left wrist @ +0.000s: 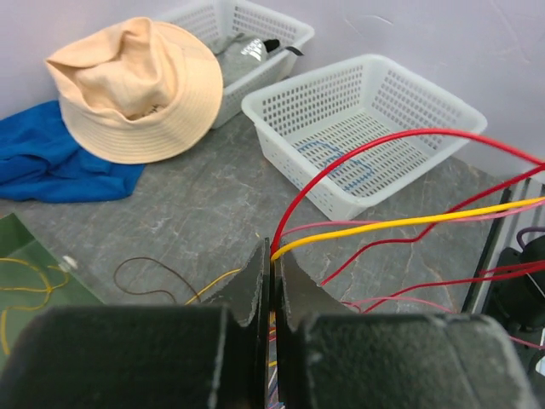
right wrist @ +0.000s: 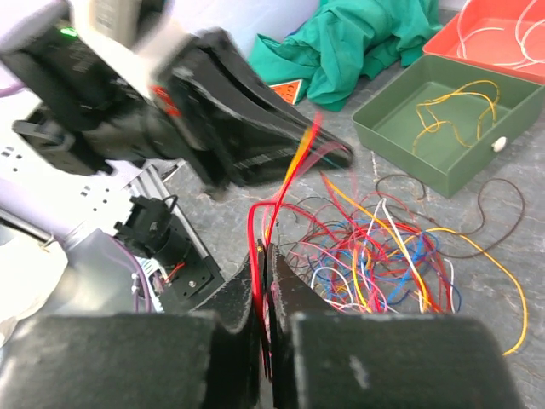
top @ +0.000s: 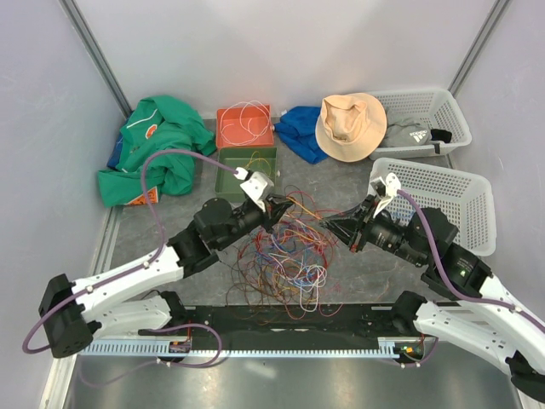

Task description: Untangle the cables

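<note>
**Two grippers closed on strands from one tangle**

The left gripper (left wrist: 272, 266), jaws pressed together, pinches red and yellow strands. The right gripper (right wrist: 265, 260), likewise closed, nips a red strand. The cables (top: 285, 256) lie heaped on the table (top: 362, 274) between the two arms, just before a green tray (top: 228, 184) holding loose wires.
</note>
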